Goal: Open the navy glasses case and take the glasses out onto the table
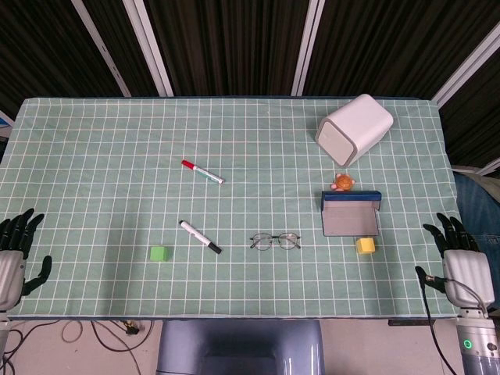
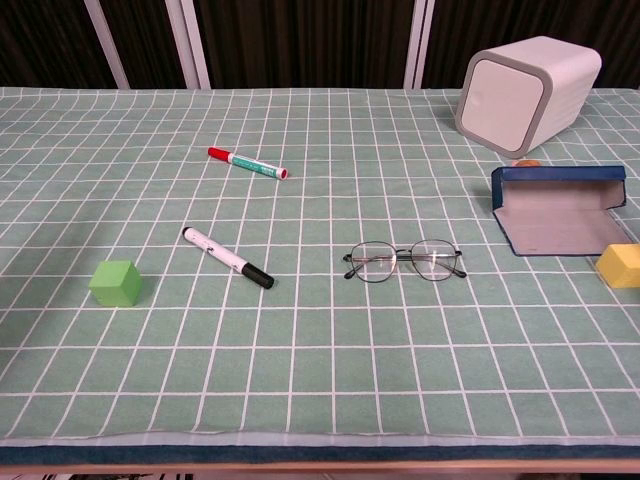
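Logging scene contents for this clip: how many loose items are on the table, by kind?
Markers: 2
Cubes: 2
Glasses: 1
Glasses case, open: 1
White box: 1
Small orange toy: 1
Total: 8
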`<control>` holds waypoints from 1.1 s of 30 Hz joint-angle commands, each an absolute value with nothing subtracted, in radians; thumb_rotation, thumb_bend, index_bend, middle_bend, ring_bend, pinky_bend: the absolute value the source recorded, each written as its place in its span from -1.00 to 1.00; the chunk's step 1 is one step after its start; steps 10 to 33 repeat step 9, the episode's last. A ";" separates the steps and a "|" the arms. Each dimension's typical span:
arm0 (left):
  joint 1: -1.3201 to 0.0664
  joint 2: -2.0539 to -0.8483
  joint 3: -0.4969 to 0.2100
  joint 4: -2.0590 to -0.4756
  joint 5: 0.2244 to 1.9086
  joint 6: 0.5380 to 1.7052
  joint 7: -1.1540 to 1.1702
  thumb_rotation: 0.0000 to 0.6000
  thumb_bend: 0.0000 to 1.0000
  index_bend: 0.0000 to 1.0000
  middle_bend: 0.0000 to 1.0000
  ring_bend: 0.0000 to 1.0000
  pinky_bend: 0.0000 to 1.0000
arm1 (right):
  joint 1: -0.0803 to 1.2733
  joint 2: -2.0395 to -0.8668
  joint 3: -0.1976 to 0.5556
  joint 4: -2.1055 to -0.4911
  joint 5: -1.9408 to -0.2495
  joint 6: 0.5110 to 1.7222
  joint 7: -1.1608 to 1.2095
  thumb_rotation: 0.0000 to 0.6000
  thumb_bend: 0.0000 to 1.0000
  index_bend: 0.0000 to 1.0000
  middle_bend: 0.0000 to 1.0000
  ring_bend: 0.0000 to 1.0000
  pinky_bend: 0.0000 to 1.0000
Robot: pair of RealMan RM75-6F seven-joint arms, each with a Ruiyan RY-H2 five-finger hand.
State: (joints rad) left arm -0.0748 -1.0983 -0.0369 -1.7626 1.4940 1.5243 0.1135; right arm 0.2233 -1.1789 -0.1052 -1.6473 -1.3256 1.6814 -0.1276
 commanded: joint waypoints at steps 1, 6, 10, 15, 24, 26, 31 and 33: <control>-0.074 -1.096 -0.030 -1.760 1.504 1.525 0.120 1.00 -0.09 -0.87 -1.00 -1.00 -1.00 | 0.190 -1.193 -0.110 -1.623 -1.348 1.692 -0.105 1.00 -0.53 -0.55 -0.78 -0.82 -0.55; -0.071 -1.095 -0.024 -1.765 1.514 1.525 0.135 1.00 -0.08 -0.86 -1.00 -1.00 -1.00 | 0.158 -1.194 -0.087 -1.606 -1.381 1.714 -0.104 1.00 -0.53 -0.55 -0.79 -0.82 -0.55; -0.070 -1.094 -0.025 -1.765 1.516 1.527 0.138 1.00 -0.08 -0.86 -1.00 -1.00 -1.00 | 0.147 -1.188 -0.078 -1.611 -1.396 1.711 -0.110 1.00 -0.53 -0.55 -0.79 -0.82 -0.55; -0.070 -1.094 -0.025 -1.765 1.516 1.527 0.138 1.00 -0.08 -0.86 -1.00 -1.00 -1.00 | 0.147 -1.188 -0.078 -1.611 -1.396 1.711 -0.110 1.00 -0.53 -0.55 -0.79 -0.82 -0.55; -0.070 -1.094 -0.025 -1.765 1.516 1.527 0.138 1.00 -0.08 -0.86 -1.00 -1.00 -1.00 | 0.147 -1.188 -0.078 -1.611 -1.396 1.711 -0.110 1.00 -0.53 -0.55 -0.79 -0.82 -0.55; -0.070 -1.094 -0.025 -1.765 1.516 1.527 0.138 1.00 -0.08 -0.86 -1.00 -1.00 -1.00 | 0.147 -1.188 -0.078 -1.611 -1.396 1.711 -0.110 1.00 -0.53 -0.55 -0.79 -0.82 -0.55; -0.070 -1.094 -0.025 -1.765 1.516 1.527 0.138 1.00 -0.08 -0.86 -1.00 -1.00 -1.00 | 0.147 -1.188 -0.078 -1.611 -1.396 1.711 -0.110 1.00 -0.53 -0.55 -0.79 -0.82 -0.55; -0.070 -1.094 -0.025 -1.765 1.516 1.527 0.138 1.00 -0.08 -0.86 -1.00 -1.00 -1.00 | 0.147 -1.188 -0.078 -1.611 -1.396 1.711 -0.110 1.00 -0.53 -0.55 -0.79 -0.82 -0.55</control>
